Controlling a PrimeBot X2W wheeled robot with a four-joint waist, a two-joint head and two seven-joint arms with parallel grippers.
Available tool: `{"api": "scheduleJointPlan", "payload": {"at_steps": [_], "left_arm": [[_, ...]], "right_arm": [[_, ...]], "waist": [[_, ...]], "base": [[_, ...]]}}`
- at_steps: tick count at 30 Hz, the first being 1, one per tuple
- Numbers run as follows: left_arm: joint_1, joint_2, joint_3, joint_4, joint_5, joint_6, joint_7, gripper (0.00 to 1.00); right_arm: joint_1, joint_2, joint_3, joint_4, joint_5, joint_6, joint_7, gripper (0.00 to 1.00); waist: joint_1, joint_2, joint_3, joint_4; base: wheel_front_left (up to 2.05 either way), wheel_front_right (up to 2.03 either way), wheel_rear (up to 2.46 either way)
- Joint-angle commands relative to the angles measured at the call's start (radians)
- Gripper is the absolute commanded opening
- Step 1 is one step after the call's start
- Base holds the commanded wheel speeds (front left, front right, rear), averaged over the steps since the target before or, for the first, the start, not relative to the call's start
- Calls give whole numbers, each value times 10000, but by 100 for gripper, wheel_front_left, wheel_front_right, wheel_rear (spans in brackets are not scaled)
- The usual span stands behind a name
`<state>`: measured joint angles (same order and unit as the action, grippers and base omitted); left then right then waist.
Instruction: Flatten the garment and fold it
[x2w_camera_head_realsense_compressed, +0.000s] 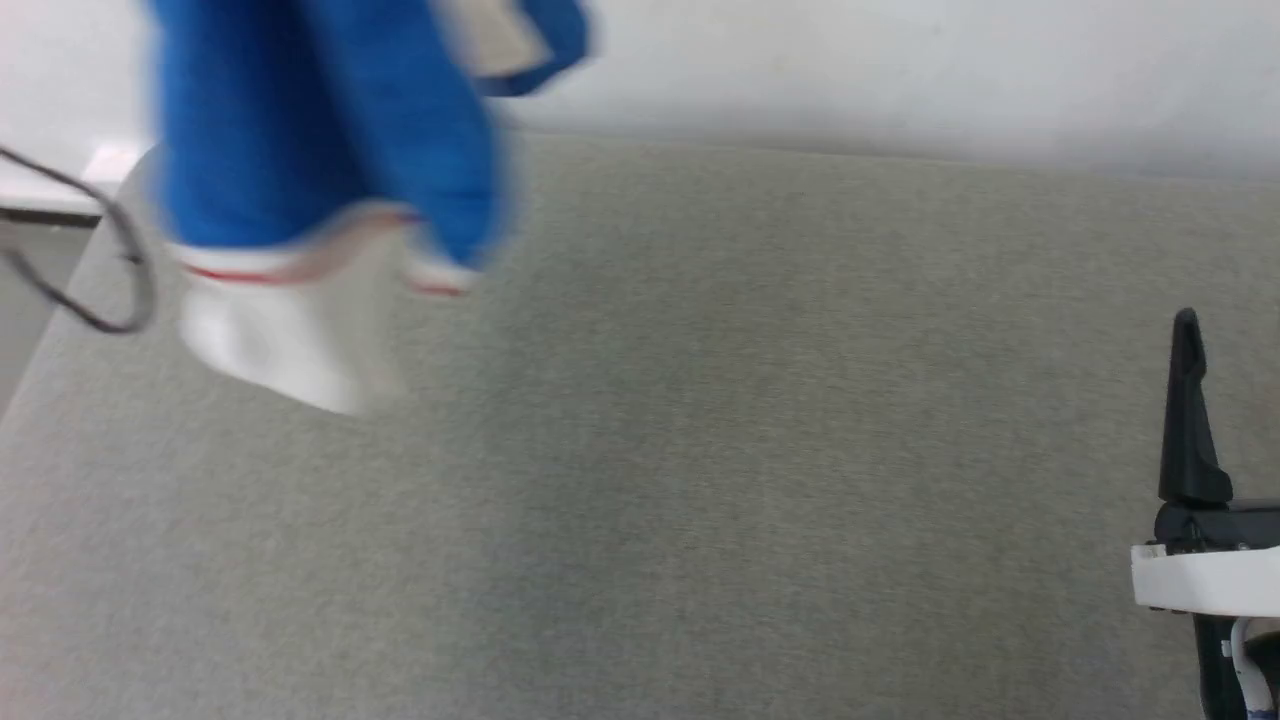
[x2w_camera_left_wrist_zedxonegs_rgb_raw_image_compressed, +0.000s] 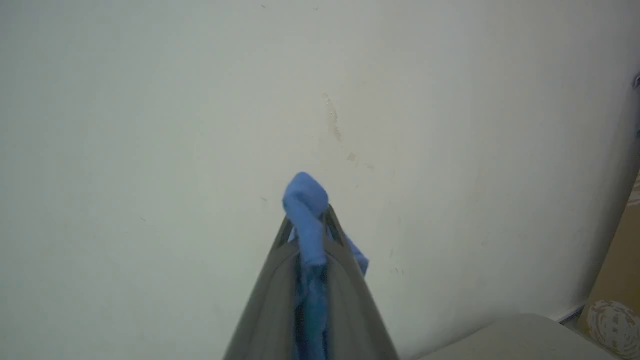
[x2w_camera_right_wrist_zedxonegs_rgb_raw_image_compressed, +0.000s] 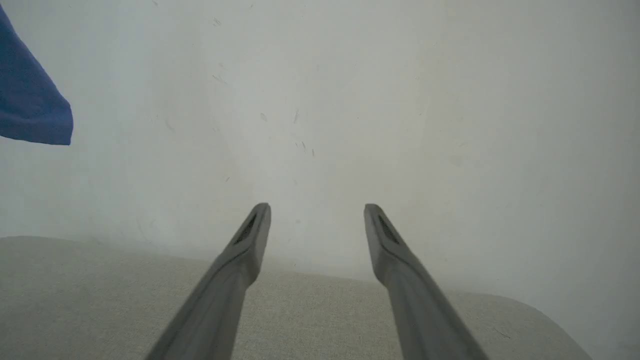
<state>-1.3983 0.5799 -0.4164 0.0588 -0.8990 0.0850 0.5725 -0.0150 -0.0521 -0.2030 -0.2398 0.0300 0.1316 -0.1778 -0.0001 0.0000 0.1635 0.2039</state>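
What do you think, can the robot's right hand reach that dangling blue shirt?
Probably yes. The right gripper is open and empty, and nothing stands between it and the garment, which hangs from the shut left gripper above the grey surface. It hangs far left, so the arm must swing across.

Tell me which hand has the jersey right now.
The left hand, shut on a bunch of the blue garment, which hangs from it. The right hand stands open and empty.
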Motion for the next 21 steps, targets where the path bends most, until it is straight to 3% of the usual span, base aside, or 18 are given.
{"api": "scheduleJointPlan", "payload": {"at_steps": [1, 10, 16, 21], "left_arm": [[-93, -201, -101, -137, -128, 128, 90, 0], [1301, -1560, -1065, -1306, -578, 965, 371, 0], [3640, -2381, -2366, -2063, -529, 1330, -123, 0], [6131, -2698, -3916, -1868, -235, 1519, -674, 0]], "right_arm": [[35, 18, -59, 37, 73, -9, -72, 100], [75, 18, -282, 220, 303, -9, -269, 100], [-27, 18, -244, 364, 430, -9, -386, 100], [-66, 18, -168, 446, 547, -9, -463, 100]], "waist": [[1, 0, -121, -400], [1, 0, 136, -1233], [1, 0, 388, -1693], [1, 0, 640, -2019]], "base": [[0, 0, 0], [0, 0, 0], [0, 0, 0], [0, 0, 0]]}}
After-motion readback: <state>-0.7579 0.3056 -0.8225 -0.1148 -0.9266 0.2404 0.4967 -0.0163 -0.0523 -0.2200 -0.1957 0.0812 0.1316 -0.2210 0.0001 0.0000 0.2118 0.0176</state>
